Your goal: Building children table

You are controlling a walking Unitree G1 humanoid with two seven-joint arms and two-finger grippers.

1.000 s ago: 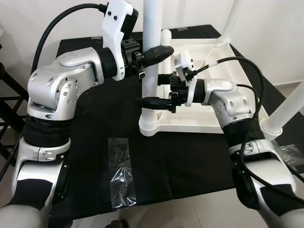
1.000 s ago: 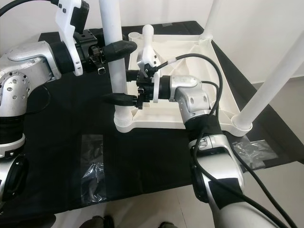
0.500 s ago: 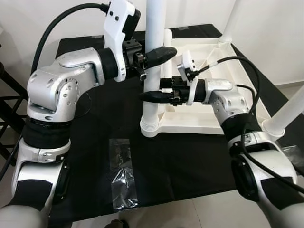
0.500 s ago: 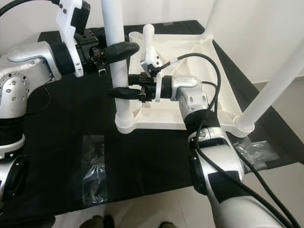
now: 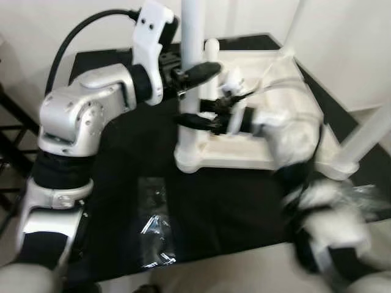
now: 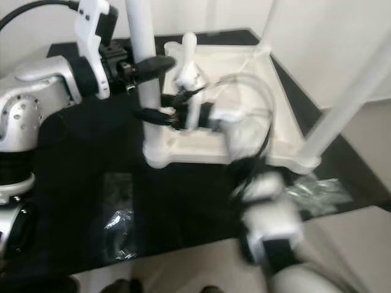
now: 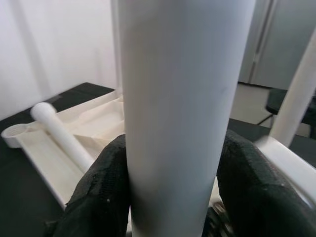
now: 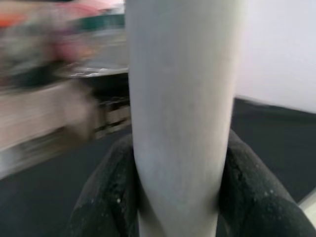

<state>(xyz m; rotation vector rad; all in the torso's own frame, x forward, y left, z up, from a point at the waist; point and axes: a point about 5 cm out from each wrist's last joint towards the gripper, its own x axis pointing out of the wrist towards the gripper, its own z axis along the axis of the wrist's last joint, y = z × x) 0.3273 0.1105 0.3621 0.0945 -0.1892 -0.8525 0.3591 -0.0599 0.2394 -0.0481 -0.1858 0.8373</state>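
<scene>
Both tools, left tool (image 5: pixel 194 72) above right tool (image 5: pixel 197 119), clench the upright white leg (image 5: pixel 188 91); next, seat it firmly into the tabletop's corner socket (image 5: pixel 187 160).

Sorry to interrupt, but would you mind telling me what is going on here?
The robot is assembling a white children's table that lies upside down on a black cloth. Both grippers are shut on one upright table leg at the near corner: the left gripper higher up, the right gripper lower. A plastic bag lies on the cloth.
</scene>
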